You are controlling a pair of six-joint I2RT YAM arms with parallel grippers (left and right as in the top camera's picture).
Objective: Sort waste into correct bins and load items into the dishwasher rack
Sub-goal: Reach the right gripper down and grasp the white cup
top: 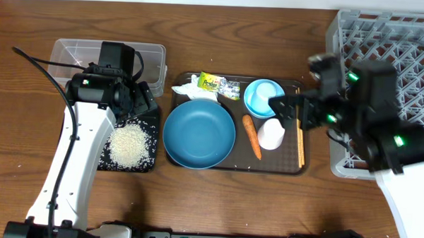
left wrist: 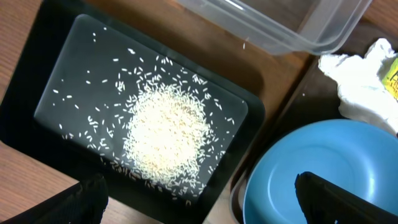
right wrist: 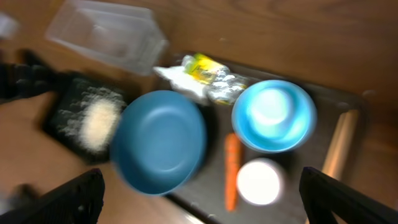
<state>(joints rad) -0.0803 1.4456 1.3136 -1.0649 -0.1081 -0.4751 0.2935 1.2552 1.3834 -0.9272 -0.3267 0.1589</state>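
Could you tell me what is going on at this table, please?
Two robot arms are sorting a tray. The rice lies heaped in the black tray, under the open left gripper. The open right gripper hovers over the brown tray, where the blue bowl, light-blue cup, white cup, carrot, tissue, wrapper and chopsticks lie. Neither holds anything.

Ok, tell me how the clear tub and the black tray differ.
The clear tub is see-through with taller walls; the black tray is opaque and shallow. The black tray holds a heap of rice, while the visible part of the clear tub looks empty. The tub sits farther back on the table, with the tray in front of it. Both are rectangular, similar in footprint, and lie left of the brown tray.
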